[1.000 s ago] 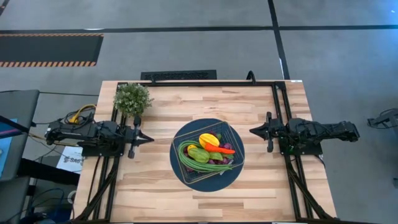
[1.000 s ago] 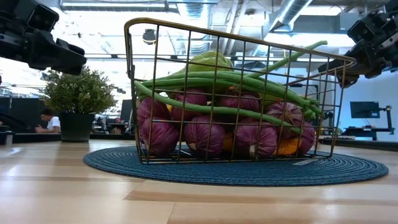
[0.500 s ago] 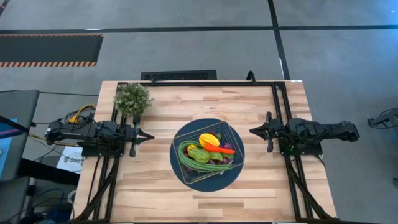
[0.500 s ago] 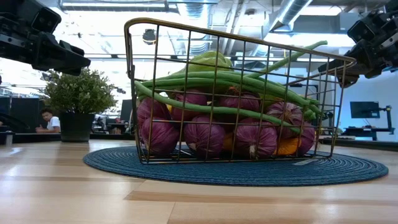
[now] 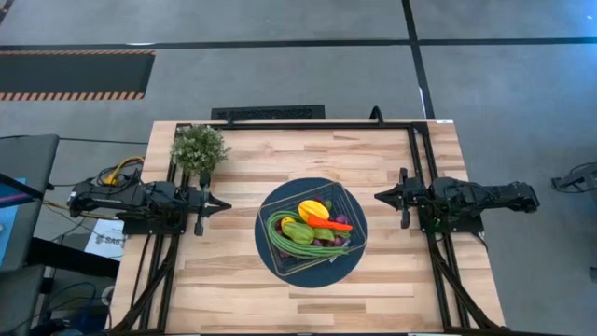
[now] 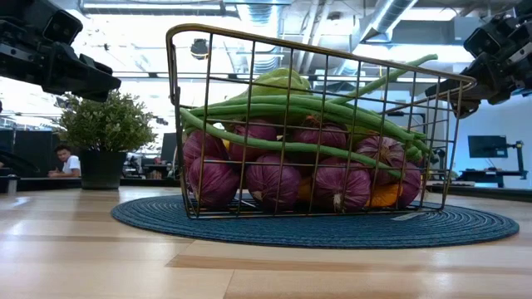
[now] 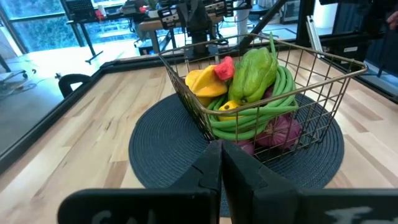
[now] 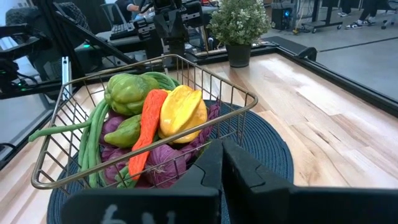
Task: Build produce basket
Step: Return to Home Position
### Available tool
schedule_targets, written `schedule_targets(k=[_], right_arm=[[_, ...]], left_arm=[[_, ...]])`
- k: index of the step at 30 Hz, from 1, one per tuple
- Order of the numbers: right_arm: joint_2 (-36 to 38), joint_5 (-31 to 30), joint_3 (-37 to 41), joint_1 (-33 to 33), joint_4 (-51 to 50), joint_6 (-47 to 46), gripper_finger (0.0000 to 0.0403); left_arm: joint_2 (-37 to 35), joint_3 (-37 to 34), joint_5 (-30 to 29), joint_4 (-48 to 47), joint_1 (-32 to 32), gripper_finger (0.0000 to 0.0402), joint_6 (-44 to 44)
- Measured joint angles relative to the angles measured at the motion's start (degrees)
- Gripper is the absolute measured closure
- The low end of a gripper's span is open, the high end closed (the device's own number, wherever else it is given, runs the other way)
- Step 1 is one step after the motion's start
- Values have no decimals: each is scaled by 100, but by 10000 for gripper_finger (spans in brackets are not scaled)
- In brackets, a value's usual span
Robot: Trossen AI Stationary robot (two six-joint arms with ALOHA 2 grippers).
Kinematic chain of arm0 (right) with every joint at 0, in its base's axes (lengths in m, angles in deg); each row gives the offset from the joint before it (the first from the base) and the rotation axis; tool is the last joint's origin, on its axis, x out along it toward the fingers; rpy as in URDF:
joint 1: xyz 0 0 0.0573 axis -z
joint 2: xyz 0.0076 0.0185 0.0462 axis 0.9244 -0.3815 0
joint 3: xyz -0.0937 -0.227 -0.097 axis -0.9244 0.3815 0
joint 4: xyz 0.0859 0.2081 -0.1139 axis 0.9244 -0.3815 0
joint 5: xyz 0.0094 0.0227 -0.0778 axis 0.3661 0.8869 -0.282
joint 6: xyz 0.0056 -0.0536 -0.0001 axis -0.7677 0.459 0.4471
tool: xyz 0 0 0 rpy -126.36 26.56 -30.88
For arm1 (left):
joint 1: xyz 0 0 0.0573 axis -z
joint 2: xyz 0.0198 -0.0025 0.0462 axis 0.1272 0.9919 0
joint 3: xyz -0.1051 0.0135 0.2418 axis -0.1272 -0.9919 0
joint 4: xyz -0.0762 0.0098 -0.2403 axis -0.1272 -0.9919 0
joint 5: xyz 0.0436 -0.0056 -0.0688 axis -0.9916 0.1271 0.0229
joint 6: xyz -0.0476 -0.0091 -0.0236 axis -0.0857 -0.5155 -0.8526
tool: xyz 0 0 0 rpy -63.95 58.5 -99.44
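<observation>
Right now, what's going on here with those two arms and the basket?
Nothing is being handled. The basket sits on a round mat in the middle of the table, filled with produce: beans, a carrot, and yellow, green and purple pieces. The left gripper and right gripper are both shut and empty, raised on either side of the basket, clear of it. The packing looks done.

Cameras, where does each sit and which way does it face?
High view: overhead, straight down; left arm, right arm flank the basket.
Low view: tabletop level, facing the basket; arms in upper corners.
Left wrist view: on left arm, facing the basket past its shut left tool.
Right wrist view: likewise, shut right tool; plant behind.
All share the basket.
</observation>
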Motion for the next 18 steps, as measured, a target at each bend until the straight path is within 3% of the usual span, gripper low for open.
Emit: schedule_targets(k=[18], right_arm=[[2, 0, 0, 0, -2, 0, 376]], left_arm=[[0, -2, -46, -4, 0, 401, 3]])
